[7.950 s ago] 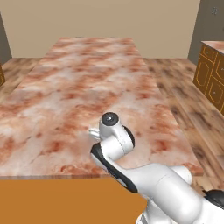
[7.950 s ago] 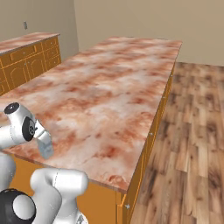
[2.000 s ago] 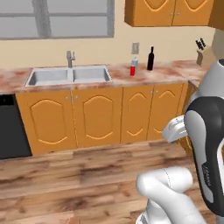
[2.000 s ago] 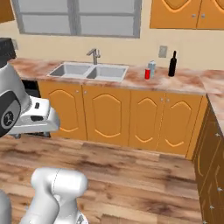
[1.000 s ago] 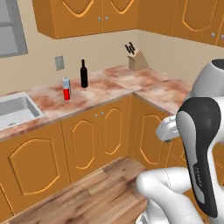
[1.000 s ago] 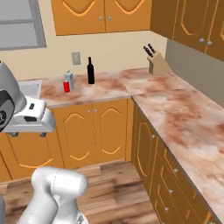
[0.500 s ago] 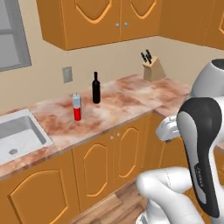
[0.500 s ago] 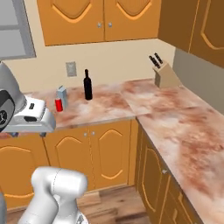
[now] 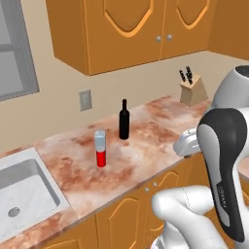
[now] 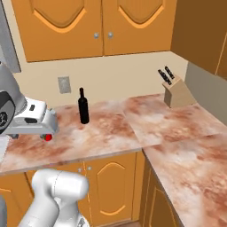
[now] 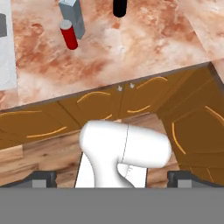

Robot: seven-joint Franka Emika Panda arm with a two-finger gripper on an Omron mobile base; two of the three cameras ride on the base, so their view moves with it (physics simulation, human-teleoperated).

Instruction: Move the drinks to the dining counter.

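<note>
While our tool [image 11: 111, 177] hangs open off the bench [image 9: 146, 146], we judge the upright can [image 9: 100, 148] light, slick and best squeezed mid-body, the bottle [image 9: 124, 120] just beside it heavier, breakable, tippy.

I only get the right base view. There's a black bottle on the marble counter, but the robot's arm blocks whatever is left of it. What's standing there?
Observer: A short red can. The left base view shows it standing apart from the black bottle.
Operator: Just those two drinks?
Observer: No. The hand view shows a grey-blue carton right next to the can.
Operator: And further along that way?
Observer: In the left base view, a sink is set into the counter beyond the can.
</note>
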